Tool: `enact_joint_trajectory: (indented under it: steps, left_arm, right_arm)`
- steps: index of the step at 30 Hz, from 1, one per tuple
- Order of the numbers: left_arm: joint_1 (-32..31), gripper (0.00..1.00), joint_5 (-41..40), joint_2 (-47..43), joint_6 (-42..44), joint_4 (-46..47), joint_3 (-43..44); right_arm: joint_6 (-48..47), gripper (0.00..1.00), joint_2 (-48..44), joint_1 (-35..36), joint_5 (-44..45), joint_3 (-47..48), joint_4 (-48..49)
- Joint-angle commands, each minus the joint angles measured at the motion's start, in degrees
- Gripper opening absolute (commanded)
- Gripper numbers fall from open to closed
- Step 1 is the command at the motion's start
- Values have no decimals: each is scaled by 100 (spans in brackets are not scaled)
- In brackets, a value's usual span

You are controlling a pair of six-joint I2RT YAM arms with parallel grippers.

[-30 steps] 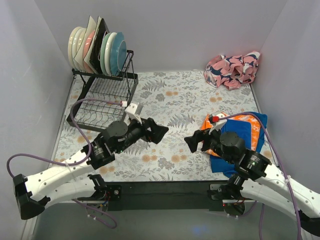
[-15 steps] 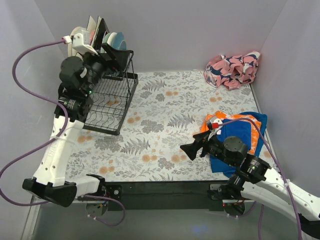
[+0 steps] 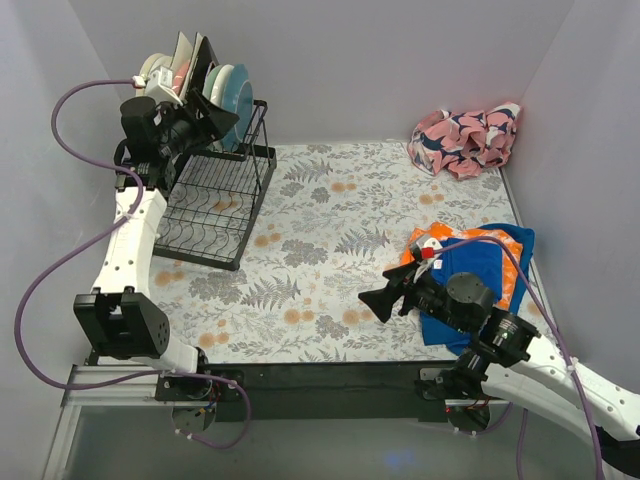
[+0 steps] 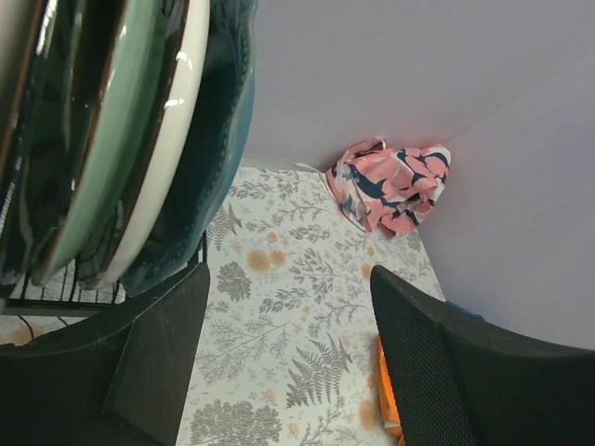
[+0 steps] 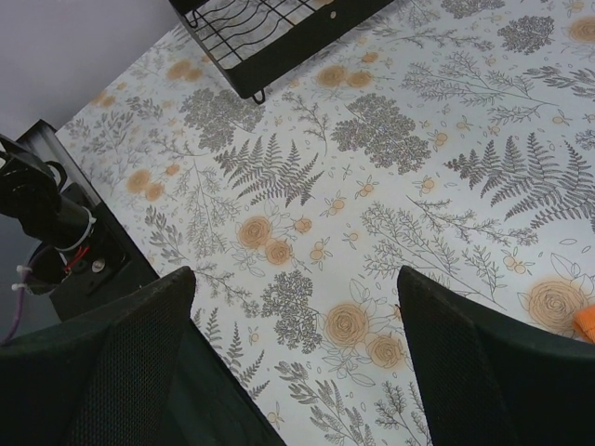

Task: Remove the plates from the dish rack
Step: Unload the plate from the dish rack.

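Observation:
Several plates (image 3: 190,80) stand on edge in the top tier of the black wire dish rack (image 3: 215,200) at the back left. My left gripper (image 3: 222,120) is raised to the right end of that row, open. In the left wrist view the teal plate (image 4: 223,121), a cream-rimmed plate (image 4: 172,139) and a green plate (image 4: 107,139) stand just above my left finger; my left gripper (image 4: 288,316) has only the table mat between its fingers. My right gripper (image 3: 385,298) hovers open over the mat, and in its own view my right gripper (image 5: 293,316) holds nothing.
A pink patterned cloth (image 3: 465,138) lies in the back right corner. An orange and blue cloth (image 3: 490,265) lies at the right under my right arm. The rack's lower tier (image 5: 270,37) reaches toward the middle. Grey walls enclose the table on three sides.
My left arm has swung up from the middle of the table to the plates at the rack's top, and its jaws have narrowed a little. My right gripper shifted slightly.

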Motion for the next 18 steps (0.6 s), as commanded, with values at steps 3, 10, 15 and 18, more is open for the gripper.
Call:
enact_joint_trajectory:
  steps: [3, 10, 15, 18]
  left_arm:
    - [87, 68, 55, 81, 413, 146, 518]
    - [87, 65, 556, 635, 738, 313, 896]
    - [87, 64, 363, 872, 1124, 339, 887]
    - [87, 64, 371, 995, 1291, 339, 914]
  right_arm:
    - [-17, 93, 172, 24, -143, 28, 385]
    - [-35, 91, 251, 24, -143, 36, 464]
    - [-70, 90, 225, 24, -117, 36, 482]
    - [-87, 90, 242, 24, -38, 19, 526]
